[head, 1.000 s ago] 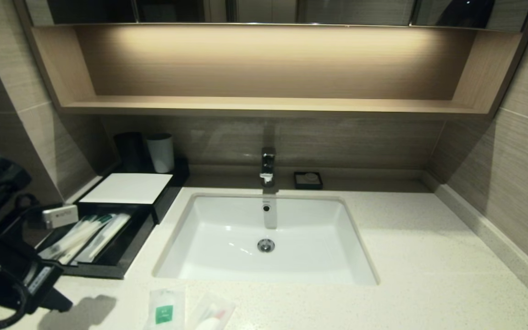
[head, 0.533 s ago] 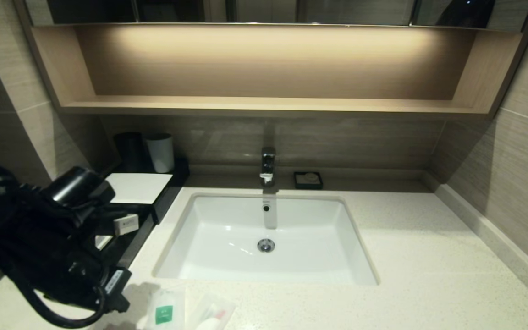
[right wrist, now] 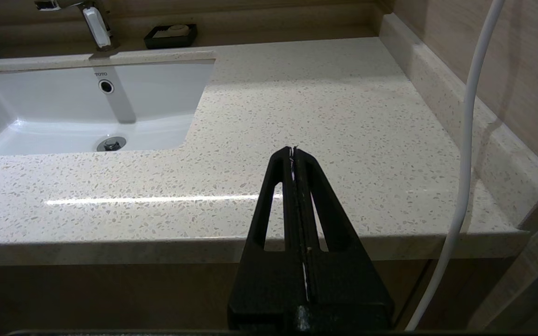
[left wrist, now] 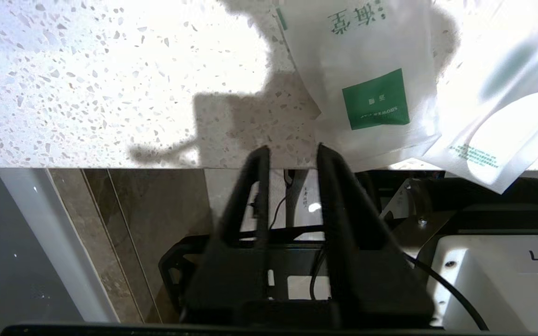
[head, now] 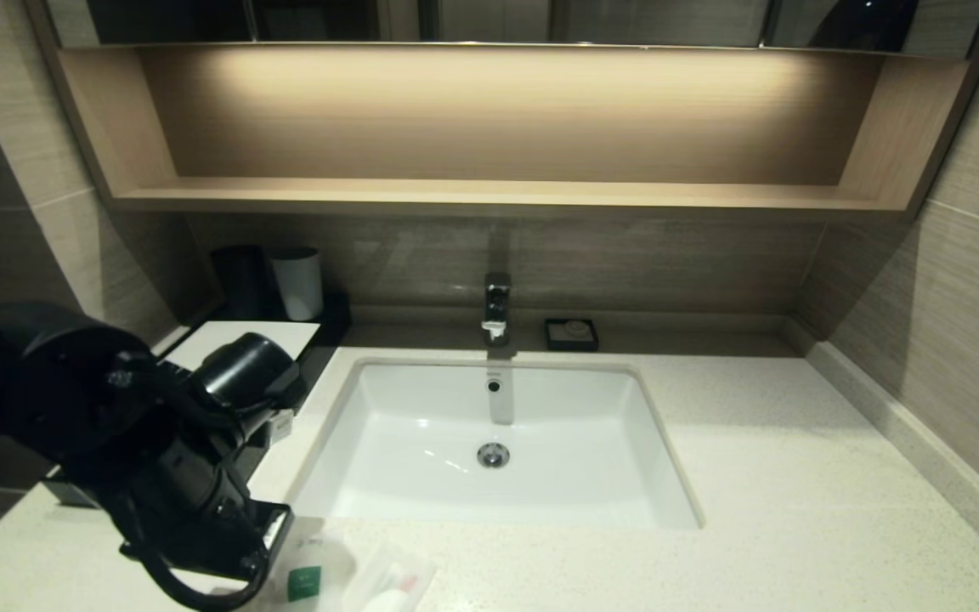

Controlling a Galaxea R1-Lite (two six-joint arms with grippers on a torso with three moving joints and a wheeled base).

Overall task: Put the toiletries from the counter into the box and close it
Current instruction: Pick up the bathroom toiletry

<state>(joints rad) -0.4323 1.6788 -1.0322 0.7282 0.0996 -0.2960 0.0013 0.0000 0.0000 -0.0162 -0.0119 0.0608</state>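
L gripper [left wrist: 293,156] at counter [head: 795,476] front edge, jaws narrowly apart, empty, lined up for green-label sachet [left wrist: 375,99] | box [head: 226,333] back-left, arm hides drawer | R gripper [right wrist: 293,151] closed, parked

Box [head: 226,336] mostly hidden behind left arm, pink-marked packet [head: 392,586] perhaps cut off

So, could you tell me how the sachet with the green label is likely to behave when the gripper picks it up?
The sachet looks flat and thin, so it is probably light and floppy. Its glossy wrap may slip between the left gripper's fingers. It lies flat at the counter edge, so it is likely hard to get under.
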